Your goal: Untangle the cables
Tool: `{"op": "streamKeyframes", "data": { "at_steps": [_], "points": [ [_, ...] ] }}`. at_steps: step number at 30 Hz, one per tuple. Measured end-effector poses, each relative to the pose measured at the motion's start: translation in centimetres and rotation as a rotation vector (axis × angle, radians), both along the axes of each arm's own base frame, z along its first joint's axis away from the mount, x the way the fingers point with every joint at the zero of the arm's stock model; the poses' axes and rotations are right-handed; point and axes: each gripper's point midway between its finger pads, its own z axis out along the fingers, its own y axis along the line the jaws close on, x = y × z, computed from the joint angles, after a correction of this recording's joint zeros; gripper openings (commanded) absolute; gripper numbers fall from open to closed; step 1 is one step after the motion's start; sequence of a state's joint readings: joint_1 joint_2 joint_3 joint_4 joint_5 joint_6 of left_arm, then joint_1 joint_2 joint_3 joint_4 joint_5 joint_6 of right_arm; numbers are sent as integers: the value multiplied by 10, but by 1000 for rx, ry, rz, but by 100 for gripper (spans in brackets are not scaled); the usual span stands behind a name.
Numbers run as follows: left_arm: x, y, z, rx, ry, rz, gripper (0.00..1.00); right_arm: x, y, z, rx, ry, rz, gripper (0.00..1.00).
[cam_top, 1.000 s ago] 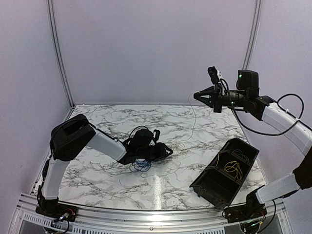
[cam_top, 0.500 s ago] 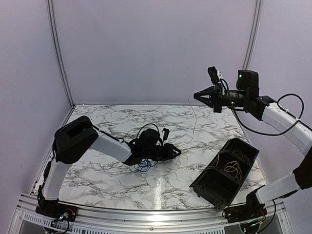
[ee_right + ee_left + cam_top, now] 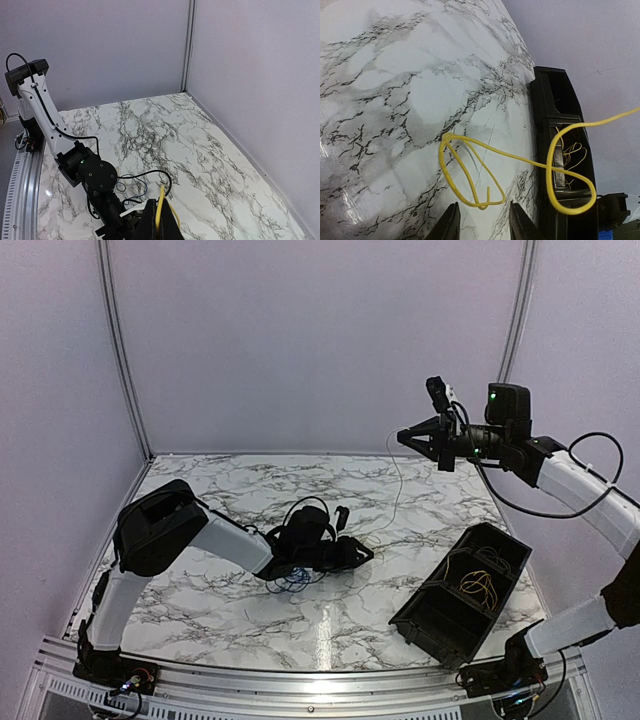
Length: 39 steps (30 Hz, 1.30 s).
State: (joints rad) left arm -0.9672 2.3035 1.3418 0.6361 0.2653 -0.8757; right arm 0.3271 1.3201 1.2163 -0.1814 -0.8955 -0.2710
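One blue cable lies half hidden beneath the left arm. The left gripper stands parted before one yellow cable looped on the table. The raised right gripper pinches its upper end. The bin's yellow tangle defies counting.

You've got matching arms: the left arm and right arm each pair smooth white link shells with bulky black joint housings. The left pincer and right pincer are black and wedge-shaped. A green light glows on the right wrist, and a thick black cable arcs beside its white forearm.
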Motion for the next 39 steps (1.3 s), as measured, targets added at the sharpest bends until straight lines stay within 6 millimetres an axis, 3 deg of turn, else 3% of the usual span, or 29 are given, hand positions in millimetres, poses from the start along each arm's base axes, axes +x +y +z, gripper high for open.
{"op": "streamKeyframes", "data": {
  "at_steps": [12,20,30,36,39],
  "points": [
    [-3,-6,8,-38,-15,-17,21,1,0,0,-2,-3,-4,0],
    [-5,-7,2,-40,-8,-26,17,1,0,0,-3,-3,-6,0],
    [-7,-9,6,-59,-10,-35,1,1,0,0,-3,-3,-7,0],
    [-9,-9,7,-70,-16,-43,0,4,-2,-1,-12,-15,-23,0],
    [-14,-4,-2,-56,-7,-48,0,12,-5,1,-32,-33,-65,0]
  ]
}}
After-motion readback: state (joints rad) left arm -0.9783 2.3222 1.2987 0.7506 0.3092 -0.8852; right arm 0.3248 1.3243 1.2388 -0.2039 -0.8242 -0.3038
